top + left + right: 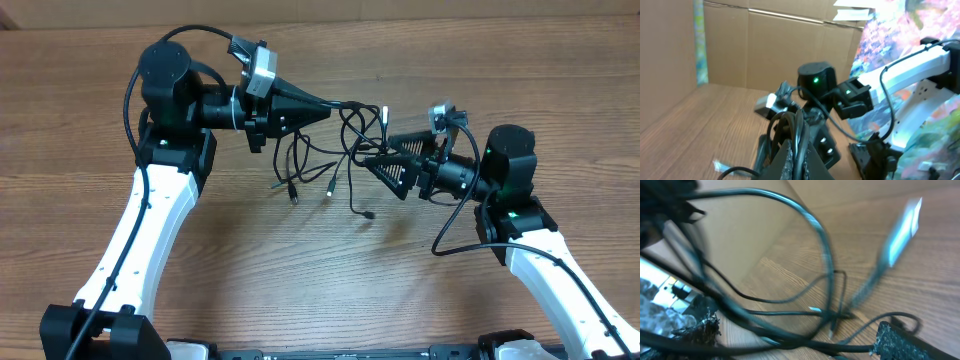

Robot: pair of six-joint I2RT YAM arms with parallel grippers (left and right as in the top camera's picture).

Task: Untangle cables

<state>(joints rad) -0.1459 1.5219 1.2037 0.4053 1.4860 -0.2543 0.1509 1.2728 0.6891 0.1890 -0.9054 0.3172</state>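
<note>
Overhead: the left jaws pinch tight on the cables (350,175), whose tangle spreads over the counter (300,280) toward the right jaws, spread wide and holding nothing. Left wrist: cable loops bunch at the closed jaws. Right wrist: blurred cables cross between the parted fingers (895,341)

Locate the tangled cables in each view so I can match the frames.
Overhead: cables at upper centre, strung between the left claw and the right claw.
Left wrist: cables at bottom centre, looped at the shut claw.
Right wrist: cables blurred, spanning most of the frame.
Shared landmark: the wood-grain table.
</note>
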